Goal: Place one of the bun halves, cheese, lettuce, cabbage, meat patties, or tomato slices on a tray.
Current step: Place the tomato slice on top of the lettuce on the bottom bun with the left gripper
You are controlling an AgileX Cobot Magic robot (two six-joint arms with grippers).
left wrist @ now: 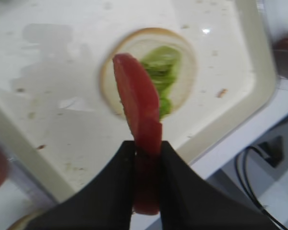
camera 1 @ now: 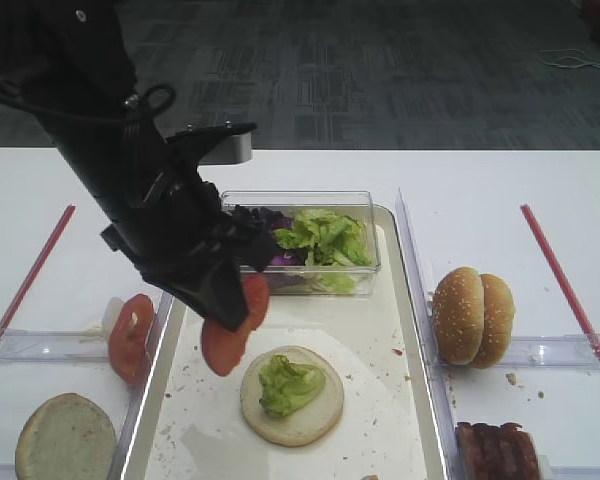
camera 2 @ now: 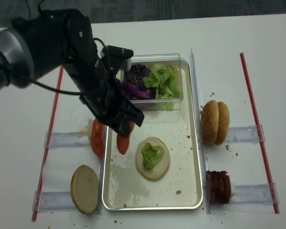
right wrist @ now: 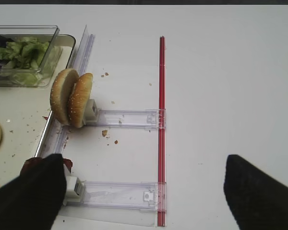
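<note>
bun base: pale bun half point(camera 1: 291, 394) flat on tray point(camera 1: 375, 330), lettuce piece point(camera 1: 288, 385) on top
left end effector point(left wrist: 147, 158): clamped shut on tomato slice point(left wrist: 138, 110), slice on edge, above tray just left of bun
step: carrying tomato over to bun
next: shift right over lettuce, lower, release
right end effector point(right wrist: 144, 189): wide apart, empty, over tabletop point(right wrist: 221, 72)
far: clear box point(camera 1: 300, 200) with lettuce, cabbage point(camera 2: 136, 86)
</note>
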